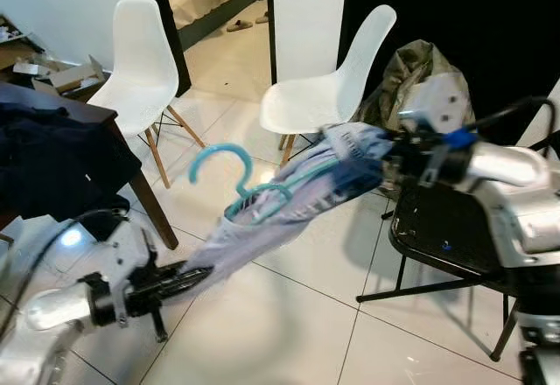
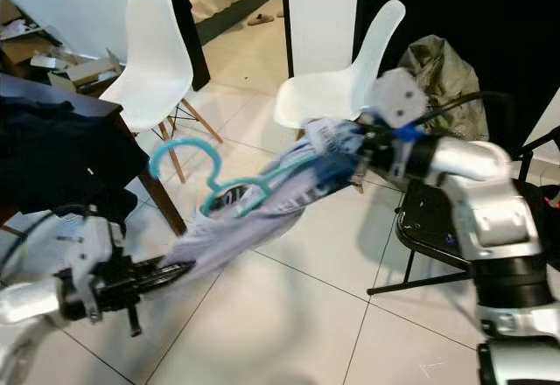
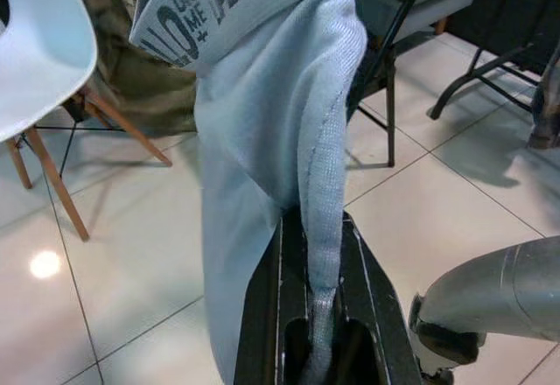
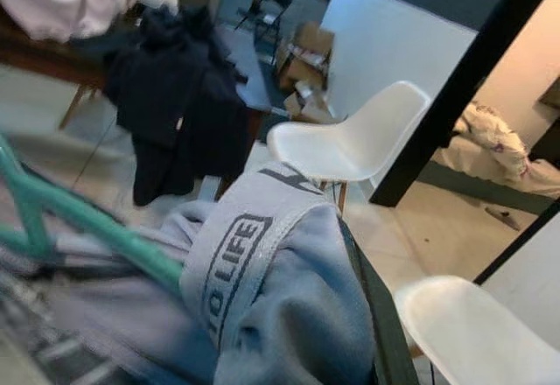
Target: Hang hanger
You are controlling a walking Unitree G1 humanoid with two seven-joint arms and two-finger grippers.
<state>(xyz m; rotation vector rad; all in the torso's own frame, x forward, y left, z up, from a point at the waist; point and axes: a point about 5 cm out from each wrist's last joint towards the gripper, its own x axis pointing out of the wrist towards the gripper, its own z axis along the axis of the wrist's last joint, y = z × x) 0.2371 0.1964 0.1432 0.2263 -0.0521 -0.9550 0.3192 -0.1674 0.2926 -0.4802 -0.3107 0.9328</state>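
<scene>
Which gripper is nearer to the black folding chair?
Right. The right gripper, shut on the light blue garment, is just beside the black folding chair; the left gripper grips the garment's far end, across the floor.

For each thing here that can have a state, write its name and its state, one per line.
Left gripper: jaws shut on the garment's lower end.
Right gripper: jaws shut on the garment's upper end.
Light blue garment: stretched between both grippers, off the floor.
Teal hanger: partly inside the garment, hook free.
Dark clothing: draped over the table edge.
</scene>
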